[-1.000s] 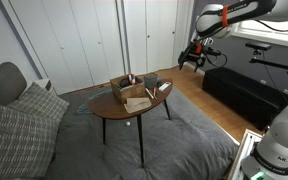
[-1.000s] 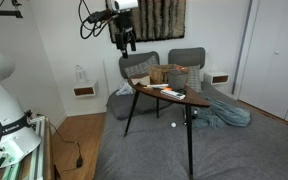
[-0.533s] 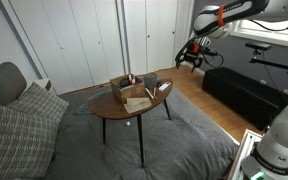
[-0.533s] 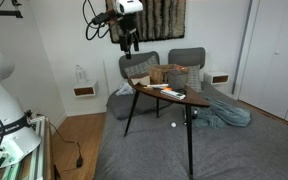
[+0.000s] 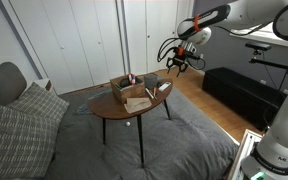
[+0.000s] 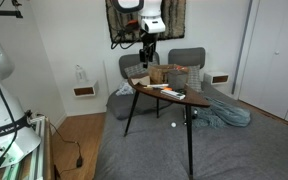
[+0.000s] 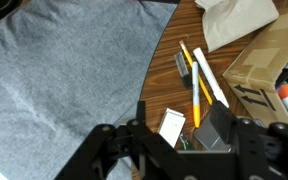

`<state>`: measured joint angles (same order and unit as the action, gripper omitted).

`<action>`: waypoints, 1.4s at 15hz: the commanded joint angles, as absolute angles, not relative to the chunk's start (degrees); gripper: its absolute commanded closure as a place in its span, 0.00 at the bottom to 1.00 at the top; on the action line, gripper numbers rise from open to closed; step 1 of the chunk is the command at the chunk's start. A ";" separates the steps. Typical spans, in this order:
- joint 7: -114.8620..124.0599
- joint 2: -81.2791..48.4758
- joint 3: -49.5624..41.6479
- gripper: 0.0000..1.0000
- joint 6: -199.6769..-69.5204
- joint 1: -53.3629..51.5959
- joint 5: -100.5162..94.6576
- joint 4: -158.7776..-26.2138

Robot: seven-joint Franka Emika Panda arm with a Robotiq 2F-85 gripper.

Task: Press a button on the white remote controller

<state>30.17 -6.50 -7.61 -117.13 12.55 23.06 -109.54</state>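
A slim white marker (image 7: 209, 80) lies on the round wooden table (image 7: 164, 90) beside a yellow pen (image 7: 194, 92) and a small dark remote (image 7: 181, 63). My gripper (image 7: 184, 150) is open and empty, high above the table's edge, with its two dark fingers framing the bottom of the wrist view. It hangs above the table's end in both exterior views (image 5: 176, 62) (image 6: 145, 58). The white marker is just a thin pale stick in the exterior views.
On the table are a cardboard box (image 7: 269, 55), a tan paper (image 7: 234, 20), a small white card (image 7: 171, 125) and a dark grey block (image 7: 220, 128). A grey bed cover (image 7: 54, 80) lies below. Cushions (image 5: 24, 115) and a black bench (image 5: 239, 90) stand nearby.
The arm has swung toward the table; the gripper has moved from beside the table to above its end. It has begun to close, still empty.
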 commanded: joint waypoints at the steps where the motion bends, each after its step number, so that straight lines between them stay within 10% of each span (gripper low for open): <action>1: 30.02 -15.11 -8.98 0.62 -112.15 12.81 26.84 -100.39; 7: 30.99 -24.51 -9.75 0.99 -107.15 15.05 30.53 -92.02; 21: 31.70 -31.04 -9.72 1.00 -104.93 15.83 30.55 -88.57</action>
